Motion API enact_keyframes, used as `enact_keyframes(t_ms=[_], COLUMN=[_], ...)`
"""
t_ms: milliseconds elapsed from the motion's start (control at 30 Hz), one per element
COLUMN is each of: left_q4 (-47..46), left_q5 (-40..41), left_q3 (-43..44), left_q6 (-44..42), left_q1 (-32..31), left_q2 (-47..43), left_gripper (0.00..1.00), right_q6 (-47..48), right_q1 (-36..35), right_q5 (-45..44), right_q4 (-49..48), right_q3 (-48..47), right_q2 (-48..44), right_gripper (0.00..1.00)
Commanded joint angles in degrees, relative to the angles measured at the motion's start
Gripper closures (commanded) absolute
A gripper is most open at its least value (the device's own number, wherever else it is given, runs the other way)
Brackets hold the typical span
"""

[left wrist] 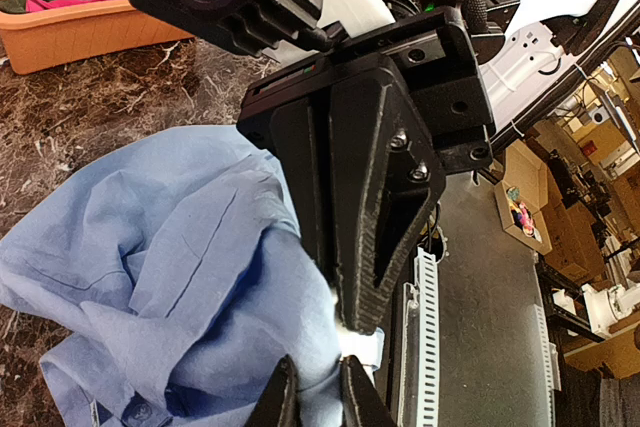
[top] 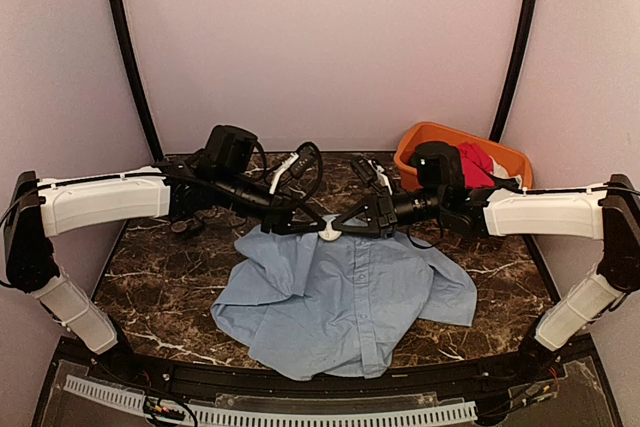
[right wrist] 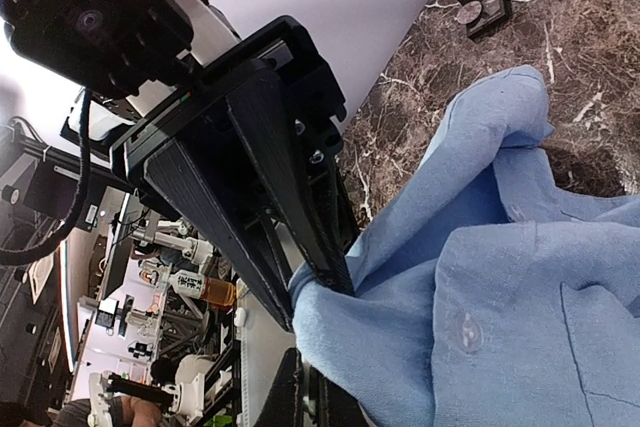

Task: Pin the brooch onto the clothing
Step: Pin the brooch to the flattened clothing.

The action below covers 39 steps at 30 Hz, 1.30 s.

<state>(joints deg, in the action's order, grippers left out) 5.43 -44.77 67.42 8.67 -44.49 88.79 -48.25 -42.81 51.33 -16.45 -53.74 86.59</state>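
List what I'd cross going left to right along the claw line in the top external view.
left arm's white forearm → left claw → shirt collar, pinched by left claw → brooch → right claw → right arm's white forearm

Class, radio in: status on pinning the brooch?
Left gripper shut on shirt near collar. Right gripper shut, tips at same fold. Brooch seen at shirt collar, between gripper tips. Nothing blocking.

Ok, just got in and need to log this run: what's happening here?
Both arms meet over the shirt, which lies crumpled on the table. The left end effector is shut on fabric at its far edge, the right end effector on the brooch, tip to tip. I can make out the brooch there.
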Motion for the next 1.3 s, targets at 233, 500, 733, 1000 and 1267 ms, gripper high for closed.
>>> enact_keyframes(t_ms=[233, 500, 733, 1000, 1267], left_q4=[2.61, 2.01, 2.51, 4.17, 6.76], left_q5=[0.79, -1.9, -2.45, -0.51, 2.11], left_q3=[1.35, 1.08, 1.14, 1.67, 2.83], left_q6=[-1.95, -2.91, -3.39, -4.4, -6.01], left_q1=[-2.84, -3.21, -3.21, -3.59, -4.73], left_q2=[-0.58, -1.47, -1.43, -1.04, -0.19], left_gripper=[0.84, 0.78, 0.78, 0.79, 0.78], right_q6=[0.79, 1.13, 1.25, 2.04, 2.46], right_q1=[0.19, 0.18, 0.18, 0.21, 0.1], right_q5=[-4.91, -4.84, -4.87, -5.55, -5.88], right_q4=[-0.08, 0.36, 0.55, 2.18, 2.92], right_q3=[-3.54, -3.73, -3.81, -4.13, -4.7], right_q2=[-0.47, 0.14, 0.08, 0.05, 0.14], right_gripper=[1.0, 1.0, 1.0, 1.0, 1.0])
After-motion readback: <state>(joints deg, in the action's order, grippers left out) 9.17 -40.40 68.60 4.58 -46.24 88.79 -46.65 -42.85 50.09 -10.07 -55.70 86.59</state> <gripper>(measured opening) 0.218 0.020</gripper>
